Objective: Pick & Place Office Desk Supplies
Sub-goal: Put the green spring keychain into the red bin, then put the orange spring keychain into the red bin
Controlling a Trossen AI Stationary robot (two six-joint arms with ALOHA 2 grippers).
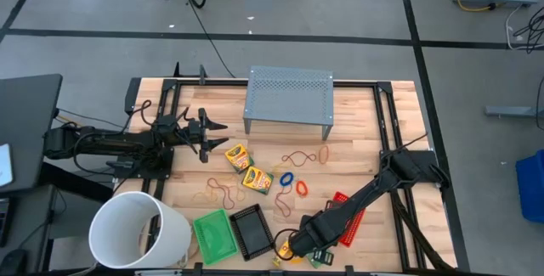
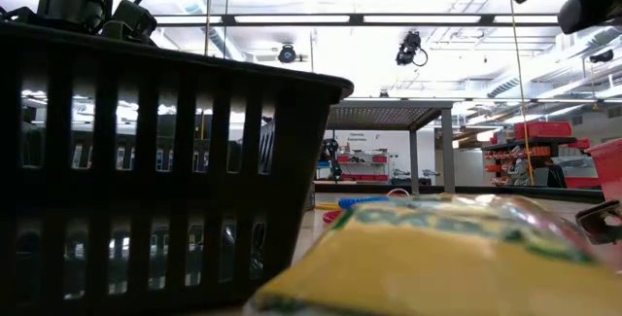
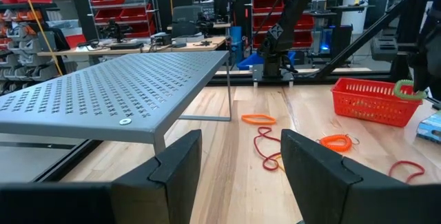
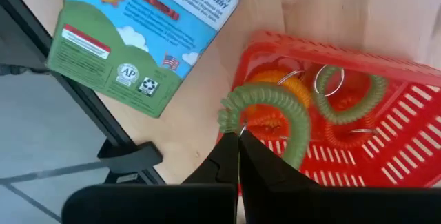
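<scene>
1. I see the right gripper (image 4: 239,156) at the counter's (image 1: 357,140) near edge, fingers clamped on a green coil ring (image 4: 275,114) over the red tray (image 4: 386,148).
2. The left gripper (image 1: 212,133) hovers near the grey stand (image 1: 289,93), fingers apart and empty.
3. A crayon box (image 4: 148,27) lies beside the tray.

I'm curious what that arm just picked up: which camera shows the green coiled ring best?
The right wrist view: the green coiled ring hangs from the shut right gripper over the red mesh tray. The left wrist view shows it small; the others don't.

red mesh tray (image 4: 358,134), green coiled ring (image 4: 275,110), grey perforated stand (image 1: 289,96)
</scene>
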